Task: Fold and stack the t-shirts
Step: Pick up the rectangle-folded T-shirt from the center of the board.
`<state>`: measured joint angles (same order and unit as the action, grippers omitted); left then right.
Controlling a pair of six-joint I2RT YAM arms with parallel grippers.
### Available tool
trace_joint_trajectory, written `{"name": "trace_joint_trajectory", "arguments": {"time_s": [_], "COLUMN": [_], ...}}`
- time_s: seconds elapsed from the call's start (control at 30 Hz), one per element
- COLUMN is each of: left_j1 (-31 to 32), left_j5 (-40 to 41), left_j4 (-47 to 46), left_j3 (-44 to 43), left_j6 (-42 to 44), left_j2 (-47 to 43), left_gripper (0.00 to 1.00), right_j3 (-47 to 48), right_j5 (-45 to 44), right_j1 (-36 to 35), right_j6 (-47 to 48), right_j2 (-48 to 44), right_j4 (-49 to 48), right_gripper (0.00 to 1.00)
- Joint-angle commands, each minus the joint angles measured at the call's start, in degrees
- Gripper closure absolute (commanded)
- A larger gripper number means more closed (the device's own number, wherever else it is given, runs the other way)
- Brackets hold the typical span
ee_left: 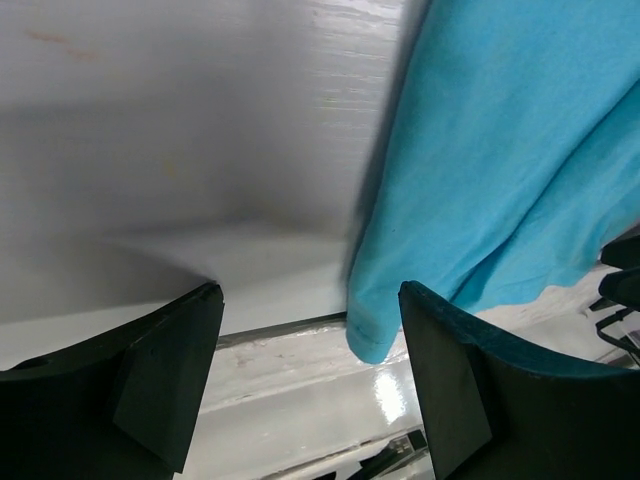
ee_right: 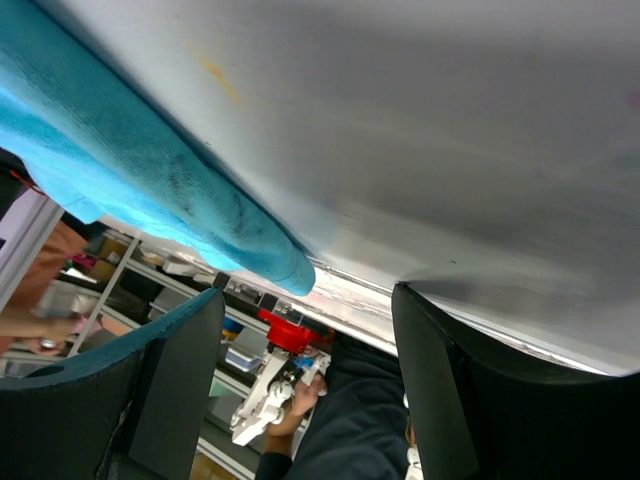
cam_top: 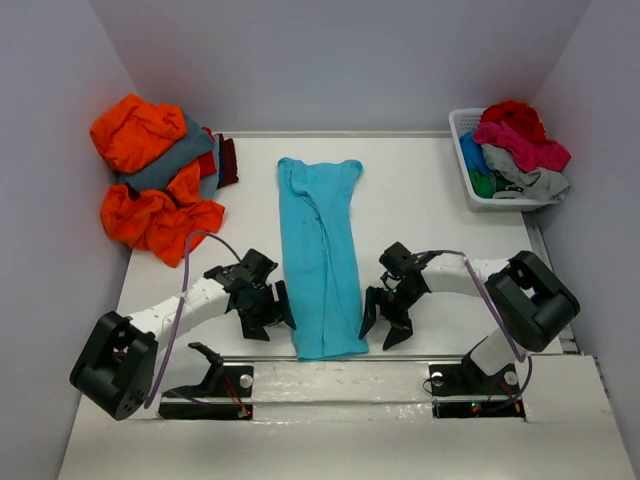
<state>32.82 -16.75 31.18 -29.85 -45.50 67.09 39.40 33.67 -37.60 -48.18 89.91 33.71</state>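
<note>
Top external: turquoise cloth t-shirt point(cam_top: 320, 255) lies flat mid-tabletop point(cam_top: 420, 200) as a narrow lengthwise strip, hem at the near edge.
Left hand point(cam_top: 270, 322): wide open, empty, just left of strip.
Right hand point(cam_top: 382, 328): wide open, empty, just right.
Done: side folds, apparently.
Left: crosswise fold, no stack yet; crumpled orange and slate-grey shirts point(cam_top: 155, 180) far left, more in white slatted plastic basket point(cam_top: 470, 190).
</note>
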Motion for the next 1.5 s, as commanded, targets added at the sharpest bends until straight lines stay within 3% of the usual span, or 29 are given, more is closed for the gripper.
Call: {"name": "trace_joint_trajectory", "arguments": {"time_s": [0.0,0.3,0.87,1.47], "left_j1": [2.33,6.56,8.14,8.14], "left_j5": [2.34,-1.17,-5.48,-7.50], "left_j4": [-3.84,-8.32,-11.05,-13.86], "left_j3": [3.74,3.92,12.71,14.47], "left_j6": [-1.26,-2.84,-6.27,-7.33], "left_j2": [2.87,5.77,-1.26,-2.32], "left_gripper": [0.15,0.15,0.20,0.41], "right_j3": [-0.90,-1.25,-5.12,-7.76], "right_j5": [-6.78,-6.25,-1.68,2.45], "right_j1": [-0.54,-0.54,-0.54,-1.59], "right_j6": [2.39,0.37,-4.72,-6.22], "right_j2": [2.47,1.85,2.73,1.68], "right_j4": [-6.38,-8.40,-16.83,-19.30], "right_gripper": [0.26,0.26,0.29,0.45]}}
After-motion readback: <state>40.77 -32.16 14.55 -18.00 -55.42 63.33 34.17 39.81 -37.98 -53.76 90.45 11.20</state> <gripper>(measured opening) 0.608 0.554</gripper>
